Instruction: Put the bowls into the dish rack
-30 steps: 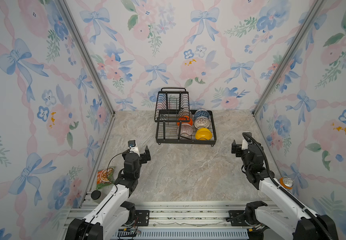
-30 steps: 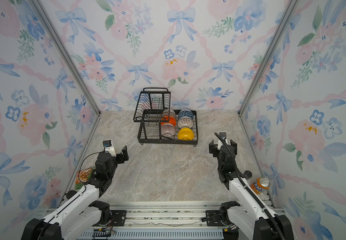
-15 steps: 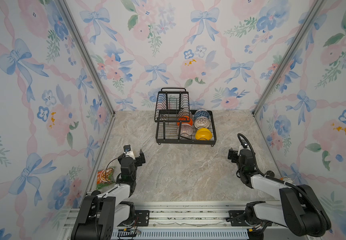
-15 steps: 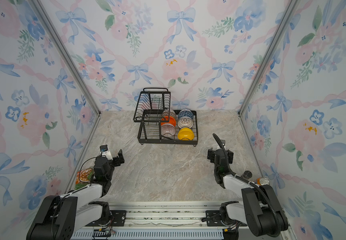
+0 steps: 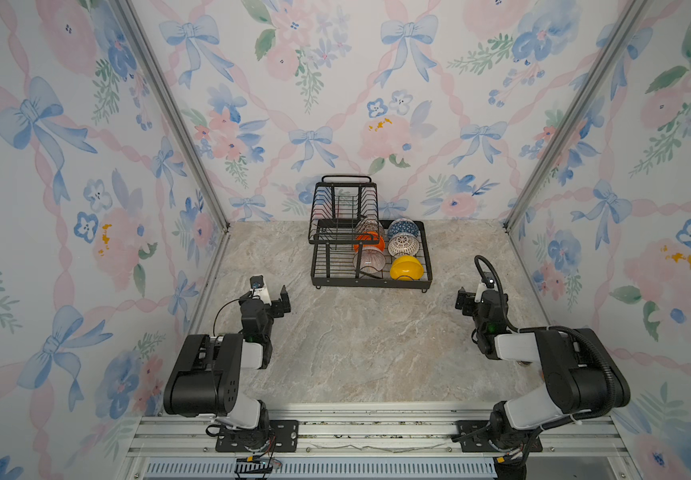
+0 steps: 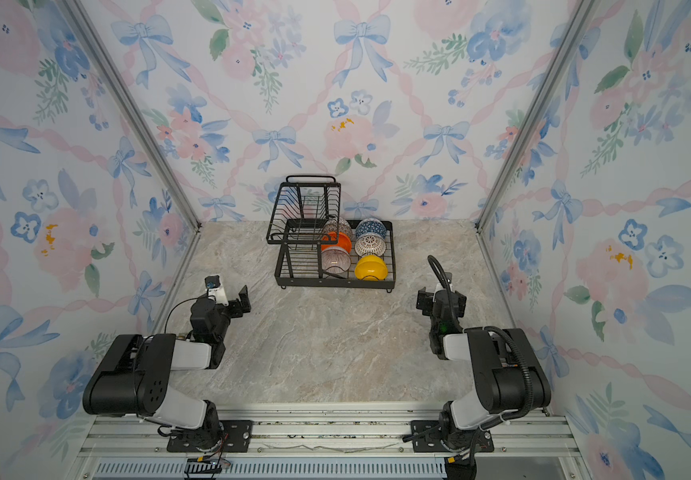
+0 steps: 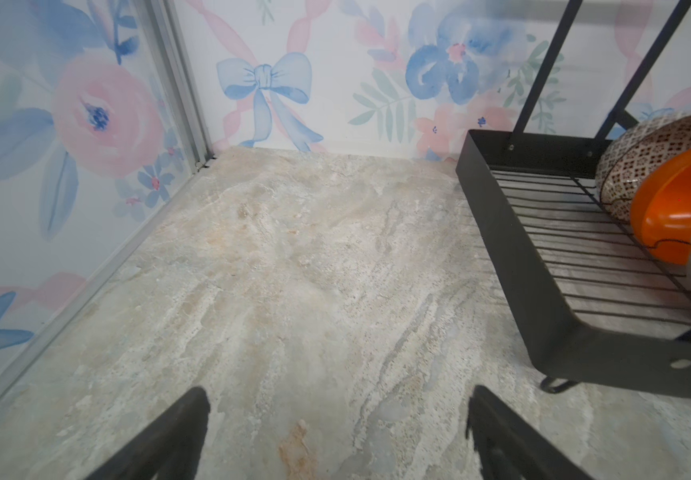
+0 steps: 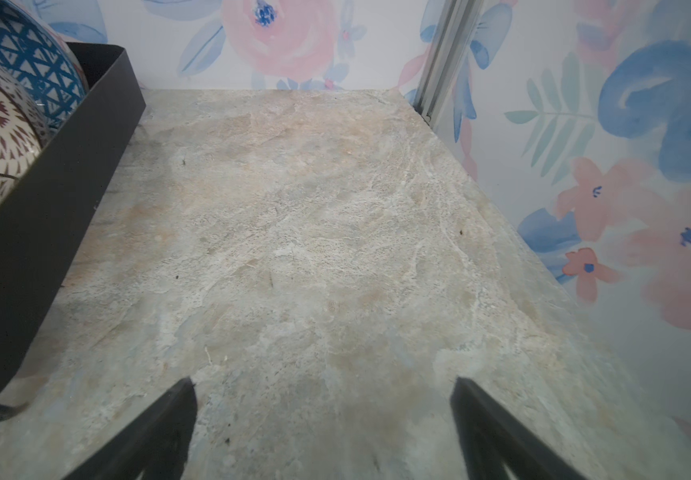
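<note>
The black wire dish rack (image 5: 372,283) (image 6: 335,284) stands at the back middle of the marble table. Its lower tray holds several bowls on edge: mosaic (image 5: 368,226), blue (image 5: 402,228), orange (image 5: 370,242), white lattice (image 5: 403,246), pinkish striped (image 5: 368,259) and yellow (image 5: 406,268). My left gripper (image 5: 269,299) (image 7: 337,419) hangs open and empty in front of the rack's left corner (image 7: 514,249). My right gripper (image 5: 478,301) (image 8: 323,411) is open and empty too, off the rack's right wall (image 8: 44,199). Both arms are folded back near the front rail.
Floral walls close in the table on the left, back and right, with metal posts (image 5: 169,108) in the corners. An aluminium rail (image 5: 377,428) with both arm bases runs along the front. The rack's raised upper basket (image 5: 345,203) sits at the rack's left back.
Both arms have folded back toward the front rail, drawing the grippers lower. Both grippers stayed open and empty. The bowls and rack have not moved.
</note>
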Robot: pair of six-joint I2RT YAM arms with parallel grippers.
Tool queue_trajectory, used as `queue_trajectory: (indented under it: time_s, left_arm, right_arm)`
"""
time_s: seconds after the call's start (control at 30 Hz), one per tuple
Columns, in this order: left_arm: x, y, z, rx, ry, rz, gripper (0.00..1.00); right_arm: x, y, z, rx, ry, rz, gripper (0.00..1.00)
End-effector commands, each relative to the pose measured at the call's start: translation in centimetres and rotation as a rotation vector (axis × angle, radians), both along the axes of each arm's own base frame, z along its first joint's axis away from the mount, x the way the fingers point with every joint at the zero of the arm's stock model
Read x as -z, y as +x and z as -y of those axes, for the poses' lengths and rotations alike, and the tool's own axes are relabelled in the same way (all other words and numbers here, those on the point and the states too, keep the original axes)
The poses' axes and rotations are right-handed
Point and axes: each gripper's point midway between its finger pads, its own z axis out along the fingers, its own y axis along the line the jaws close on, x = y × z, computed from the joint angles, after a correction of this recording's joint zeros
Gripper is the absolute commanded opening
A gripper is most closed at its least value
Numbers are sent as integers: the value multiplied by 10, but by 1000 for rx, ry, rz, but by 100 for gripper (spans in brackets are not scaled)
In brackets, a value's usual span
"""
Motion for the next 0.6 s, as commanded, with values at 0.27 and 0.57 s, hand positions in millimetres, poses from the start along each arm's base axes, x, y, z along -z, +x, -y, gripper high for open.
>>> queue_trajectory:
  time_s: [0.27,0.57]
  left_arm:
    - [-13,0,10,57,41,67,98]
    - [-14,0,10,53,47,69,98]
  right_arm:
    - [-9,4,-6,-26,12,53,97]
    - [-9,4,-7,-26,4,52,97]
